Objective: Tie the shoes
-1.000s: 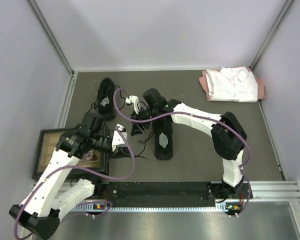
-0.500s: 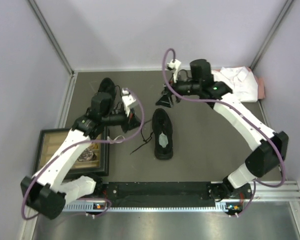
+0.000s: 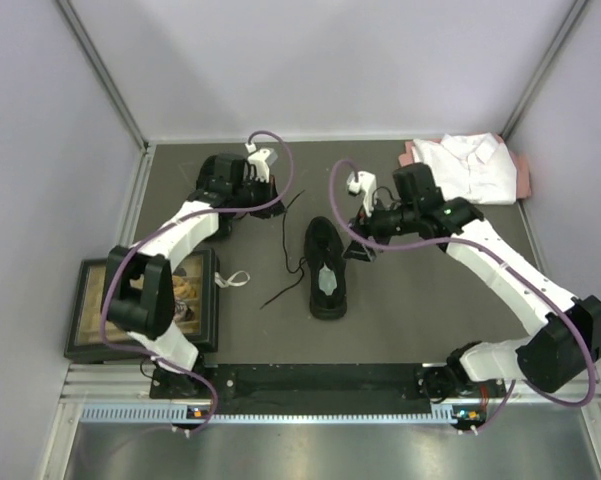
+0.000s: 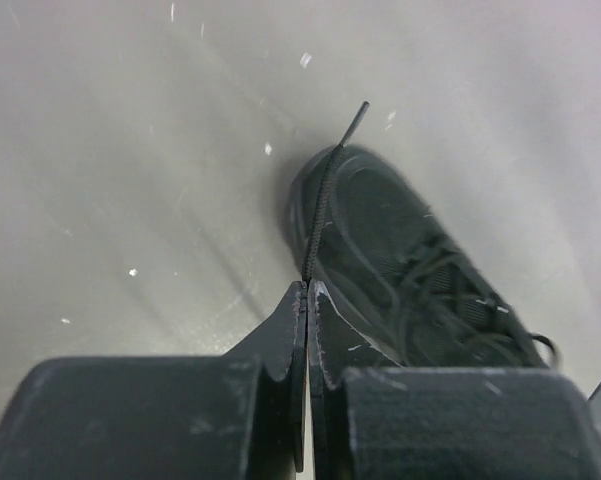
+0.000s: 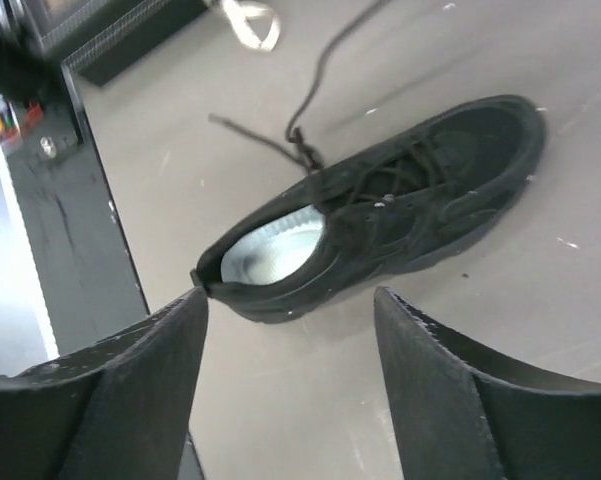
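**Left end effector [image 4: 307, 300] shut on lace end [image 4: 321, 205]; nothing tied**

Near shoe [image 3: 327, 270] lies on the desk [image 3: 430, 320]. Far shoe [image 4: 410, 260] sits up-left of it, beneath the left end effector. Right end effector [image 5: 290, 300] gapes wide and empty, just right of the near shoe. Near shoe's laces [image 5: 300, 145] trail loose to its left. Judged: both bows outstanding.

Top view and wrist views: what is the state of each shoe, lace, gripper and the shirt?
left gripper, shut on the lace
lace, pinched, its tip free near the centre shoe's toe
far shoe, upright on its sole
right gripper, open, holds nothing
centre shoe, upright, not tied
loose laces, trailing off the centre shoe
shirt, folded, lying flat
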{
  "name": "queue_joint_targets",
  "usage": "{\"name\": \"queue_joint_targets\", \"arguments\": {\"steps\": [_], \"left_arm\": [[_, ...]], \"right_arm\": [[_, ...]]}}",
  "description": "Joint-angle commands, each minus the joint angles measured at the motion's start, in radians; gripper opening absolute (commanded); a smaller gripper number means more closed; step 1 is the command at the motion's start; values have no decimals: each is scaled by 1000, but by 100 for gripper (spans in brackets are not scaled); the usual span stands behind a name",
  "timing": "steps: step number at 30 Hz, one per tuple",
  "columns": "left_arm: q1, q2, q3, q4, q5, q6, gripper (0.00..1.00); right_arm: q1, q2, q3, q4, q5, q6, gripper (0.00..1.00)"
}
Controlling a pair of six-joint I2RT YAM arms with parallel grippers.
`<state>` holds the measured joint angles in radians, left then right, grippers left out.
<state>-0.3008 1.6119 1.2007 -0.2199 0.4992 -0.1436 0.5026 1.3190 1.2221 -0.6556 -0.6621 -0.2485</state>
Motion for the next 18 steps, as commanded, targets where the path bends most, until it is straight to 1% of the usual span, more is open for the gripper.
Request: {"name": "queue_joint_targets", "arguments": {"steps": [1,3,4,8,12,16,18], "left_arm": [[6,86,33,39,-5,-71,0],[11,135,34,39,7,-83,0],[14,149,36,37,12,-86,0],[26,221,57,28,38,-111,0],[32,287,80,14,59,-122,0],[42,328,102,5,73,-134,0],[43,342,103,8,76,-143,0]], "right_arm": [[144,-33,-59,54,77,-112,65],[195,-18,-82,106,105,-150,62],[245,-8,-91,119,136,-164,61],[347,89,-70,154,186,-245,53],[409,228,-33,209,217,-320,47],[442,338,17,270,213,-351,46],[452,364,19,339,203,-362,45]]}}
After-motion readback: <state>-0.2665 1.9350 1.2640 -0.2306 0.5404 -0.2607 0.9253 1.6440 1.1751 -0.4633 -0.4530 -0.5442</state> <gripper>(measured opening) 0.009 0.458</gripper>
